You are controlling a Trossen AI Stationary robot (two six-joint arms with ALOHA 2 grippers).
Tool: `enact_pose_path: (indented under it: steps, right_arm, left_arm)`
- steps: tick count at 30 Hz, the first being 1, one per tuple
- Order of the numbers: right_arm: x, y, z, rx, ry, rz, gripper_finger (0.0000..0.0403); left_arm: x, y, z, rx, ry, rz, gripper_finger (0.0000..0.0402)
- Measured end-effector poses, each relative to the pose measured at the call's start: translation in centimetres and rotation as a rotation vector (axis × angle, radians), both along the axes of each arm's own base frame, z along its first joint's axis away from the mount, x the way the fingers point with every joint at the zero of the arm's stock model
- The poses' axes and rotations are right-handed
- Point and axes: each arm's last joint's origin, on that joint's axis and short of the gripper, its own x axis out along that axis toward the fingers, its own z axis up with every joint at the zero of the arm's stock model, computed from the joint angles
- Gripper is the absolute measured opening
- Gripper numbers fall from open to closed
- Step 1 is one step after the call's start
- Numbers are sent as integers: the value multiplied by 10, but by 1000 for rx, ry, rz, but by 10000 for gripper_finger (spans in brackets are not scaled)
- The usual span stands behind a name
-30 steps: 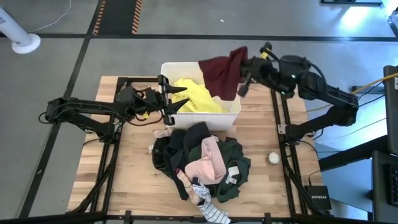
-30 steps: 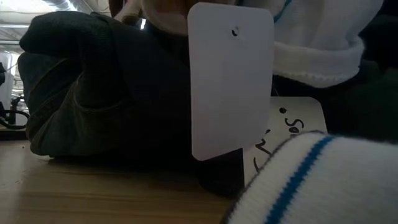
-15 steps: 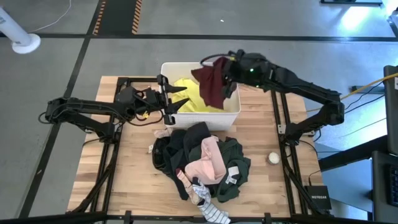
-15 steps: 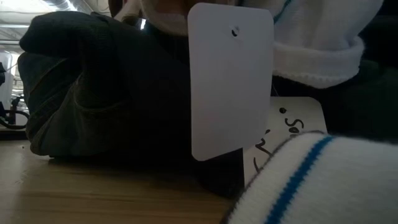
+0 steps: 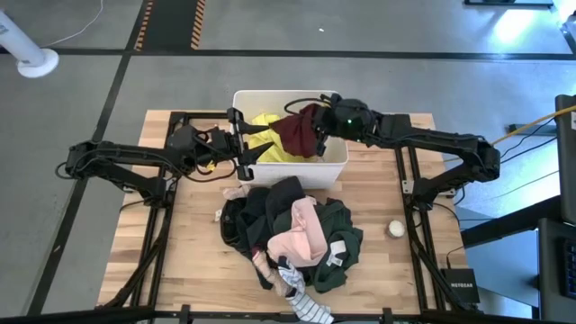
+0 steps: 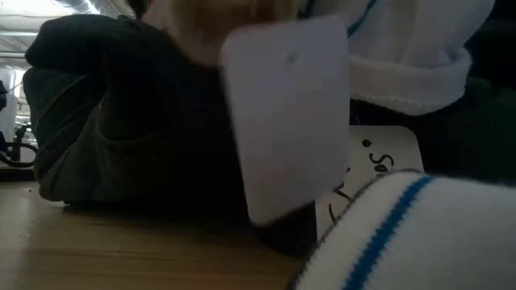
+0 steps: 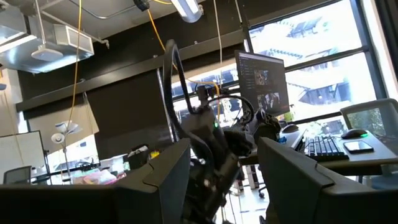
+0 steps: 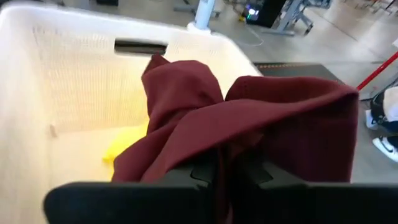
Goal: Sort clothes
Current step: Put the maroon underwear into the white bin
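The tabletop (image 5: pixel 180 270) carries, from largest to smallest, the white bin (image 5: pixel 335 167) at its far side, the heap of clothes (image 5: pixel 292 238) just in front of it, and a small white ball (image 5: pixel 395 229) off toward the right arm's base.

The right end effector (image 5: pixel 317 135) is over the bin's right half, its fingers pinched on the maroon garment (image 5: pixel 297 130). In the right wrist view the cloth (image 8: pixel 249 124) bunches directly ahead of the closed fingers and hangs down inside the bin, above the yellow garment (image 5: pixel 270 135) already lying there. Letting go would likely drop it straight in (no sideways travel looks needed).

The left end effector (image 5: pixel 250 144) waits at the bin's left wall, fingers spread and empty; it is the nearer arm to the heap's dark pieces.

In the low view a blank white tag (image 6: pixel 290 121) hangs in front of dark fabric; a second card (image 6: pixel 371 173) shows handwriting, not readable.
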Motion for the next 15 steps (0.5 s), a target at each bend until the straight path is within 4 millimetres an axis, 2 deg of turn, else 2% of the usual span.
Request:
enact_pose_path:
  steps: [7, 15]
  right_arm:
    - [-2, -1, -7, 15, 20, -64, 75]
    - [-2, 1, 10, 43, 6, -27, 176]
  left_arm:
    - [0, 0, 0, 0, 0, 0, 182]
    - [0, 0, 0, 0, 0, 0, 182]
